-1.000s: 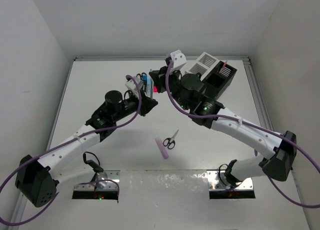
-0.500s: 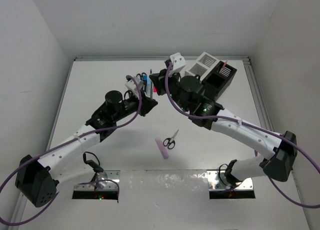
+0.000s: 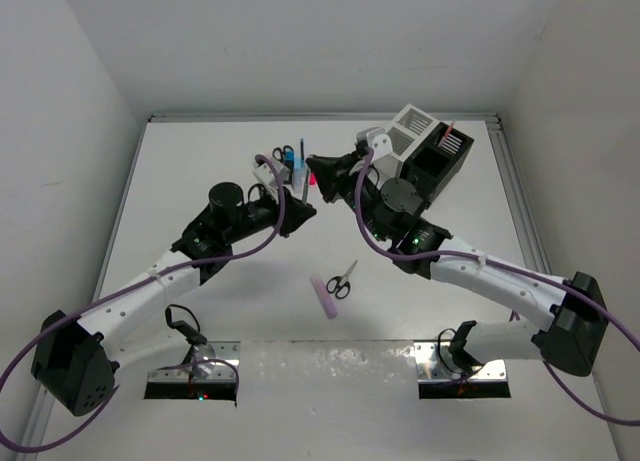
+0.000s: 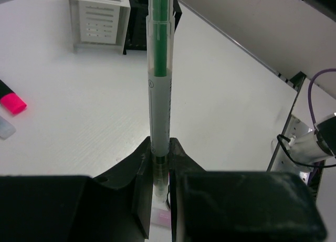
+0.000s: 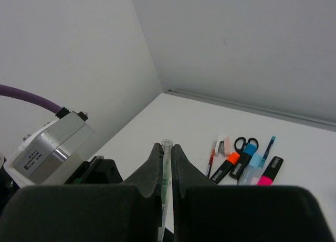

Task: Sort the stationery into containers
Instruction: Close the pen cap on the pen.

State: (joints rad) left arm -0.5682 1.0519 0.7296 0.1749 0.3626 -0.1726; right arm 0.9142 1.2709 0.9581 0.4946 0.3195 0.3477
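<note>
A green pen (image 4: pixel 159 69) with a clear barrel stands up out of my left gripper (image 4: pixel 160 153), which is shut on its lower end. My right gripper (image 5: pixel 164 147) is shut on the same pen (image 5: pixel 166 174) at its other end. In the top view the two grippers meet tip to tip, left (image 3: pixel 298 206) below right (image 3: pixel 318 167). The white container (image 3: pixel 405 131) and black container (image 3: pixel 440 161) stand together at the back right. A lilac bar (image 3: pixel 324 296) and small scissors (image 3: pixel 343 279) lie on the table's near middle.
Loose stationery lies behind the grippers: scissors (image 5: pixel 242 144), an orange marker (image 5: pixel 226 166), a blue marker (image 5: pixel 243 158), a pink marker (image 5: pixel 269 171) and a red pen (image 5: pixel 211 160). A raised rim (image 3: pixel 505 151) edges the table. The right arm's purple cable (image 3: pixel 350 196) loops near the pen.
The right arm's wrist and forearm have swung toward the right and nearer, with its fingertips staying at the pen. The left arm has hardly moved. Both grippers stayed shut.
</note>
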